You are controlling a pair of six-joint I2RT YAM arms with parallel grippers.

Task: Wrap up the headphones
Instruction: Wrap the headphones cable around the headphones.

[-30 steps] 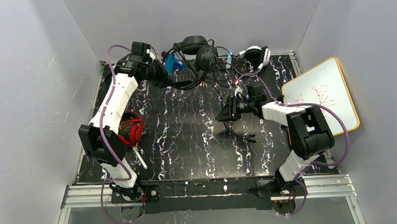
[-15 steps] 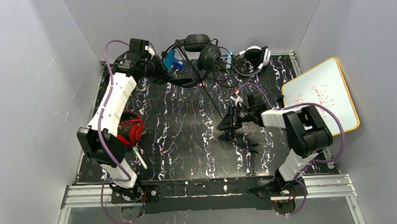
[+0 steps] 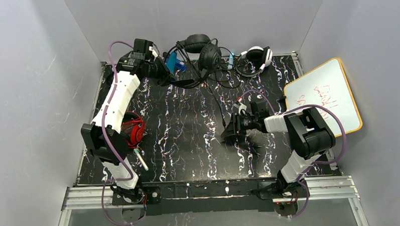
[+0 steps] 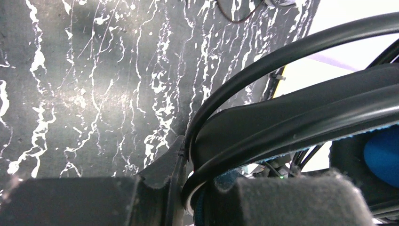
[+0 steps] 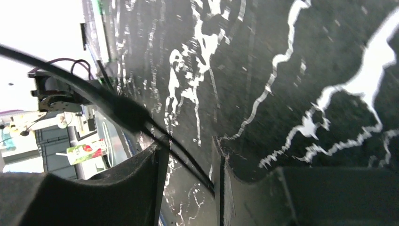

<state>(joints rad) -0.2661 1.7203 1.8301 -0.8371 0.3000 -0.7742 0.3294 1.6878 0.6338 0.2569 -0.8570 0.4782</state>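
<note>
We saw the black marbled table (image 3: 189, 153) with a whiteboard (image 3: 322, 96) leaning off its right edge. In the air hung the black headphones (image 3: 208, 55). The left gripper (image 3: 175, 79) had its jaws pressed on their headband (image 4: 291, 122). A red pair (image 3: 133, 129) sat near the left edge, under the left arm. Mid-table, the right gripper (image 3: 230, 131) had its jaws parted, and the thin cable (image 5: 127, 113) ran loosely between its fingers (image 5: 150, 174).
</note>
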